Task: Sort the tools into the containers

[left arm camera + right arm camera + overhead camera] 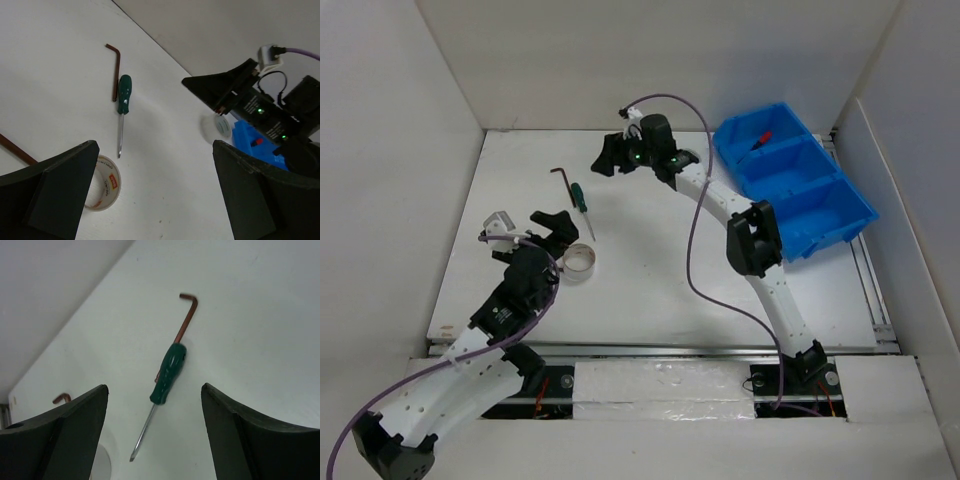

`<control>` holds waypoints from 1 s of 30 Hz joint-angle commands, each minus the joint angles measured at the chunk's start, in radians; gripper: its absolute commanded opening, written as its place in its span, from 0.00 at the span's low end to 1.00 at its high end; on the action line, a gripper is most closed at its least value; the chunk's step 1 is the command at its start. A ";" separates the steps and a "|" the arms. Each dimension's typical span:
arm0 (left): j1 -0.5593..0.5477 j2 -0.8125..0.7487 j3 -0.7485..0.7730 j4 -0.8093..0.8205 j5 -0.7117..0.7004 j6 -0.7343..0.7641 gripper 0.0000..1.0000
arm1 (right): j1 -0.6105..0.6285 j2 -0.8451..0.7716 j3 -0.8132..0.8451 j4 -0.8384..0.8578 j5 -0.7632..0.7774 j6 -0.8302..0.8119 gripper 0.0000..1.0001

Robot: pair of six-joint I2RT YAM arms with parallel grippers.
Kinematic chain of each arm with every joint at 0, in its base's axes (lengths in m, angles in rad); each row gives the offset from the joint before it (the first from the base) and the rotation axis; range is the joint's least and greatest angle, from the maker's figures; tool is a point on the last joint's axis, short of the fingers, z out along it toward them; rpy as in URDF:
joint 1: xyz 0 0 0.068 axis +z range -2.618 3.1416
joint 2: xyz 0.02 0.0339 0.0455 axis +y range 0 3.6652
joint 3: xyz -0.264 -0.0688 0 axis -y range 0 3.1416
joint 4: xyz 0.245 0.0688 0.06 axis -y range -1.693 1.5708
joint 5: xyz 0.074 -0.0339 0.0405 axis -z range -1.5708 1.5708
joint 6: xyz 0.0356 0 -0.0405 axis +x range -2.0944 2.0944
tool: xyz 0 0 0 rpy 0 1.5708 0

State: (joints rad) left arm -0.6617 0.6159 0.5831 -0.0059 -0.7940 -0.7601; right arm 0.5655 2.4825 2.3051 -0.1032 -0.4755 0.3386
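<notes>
A green-handled screwdriver [580, 203] lies on the white table beside a dark L-shaped hex key [562, 184]; both also show in the left wrist view, screwdriver [123, 95] and key [116, 70], and in the right wrist view, screwdriver [170, 372] and key [187, 315]. A tape roll [578, 262] lies by my left gripper [552, 226], which is open and empty with the roll [102, 182] at its left finger. My right gripper [612, 155] is open and empty, above and behind the screwdriver. A red-handled screwdriver [760, 138] lies in the far compartment of the blue bin [820, 215].
A second tape roll [219, 126] lies under the right gripper near the bin [245, 137]. Another hex key [61, 398] lies at the left, its shaft [15, 150] by my left finger. White walls enclose the table. A purple cable [692, 250] hangs along the right arm.
</notes>
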 commanded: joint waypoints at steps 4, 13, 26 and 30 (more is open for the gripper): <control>0.004 -0.125 -0.037 0.024 -0.011 -0.022 0.99 | 0.068 0.004 0.033 -0.104 0.164 -0.128 0.81; 0.004 -0.119 -0.035 0.035 0.027 -0.010 0.99 | 0.155 0.101 0.120 -0.216 0.350 -0.171 0.83; 0.004 -0.116 -0.052 0.078 0.036 0.033 0.99 | 0.195 0.109 0.075 -0.173 0.534 -0.047 0.84; 0.004 -0.049 -0.046 0.098 0.012 0.035 0.97 | 0.195 -0.135 -0.363 0.069 0.583 -0.061 0.84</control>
State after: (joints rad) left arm -0.6598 0.5220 0.5407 0.0372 -0.7643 -0.7471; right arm 0.7540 2.5202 2.1487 -0.2127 0.0307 0.2695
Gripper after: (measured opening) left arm 0.974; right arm 0.841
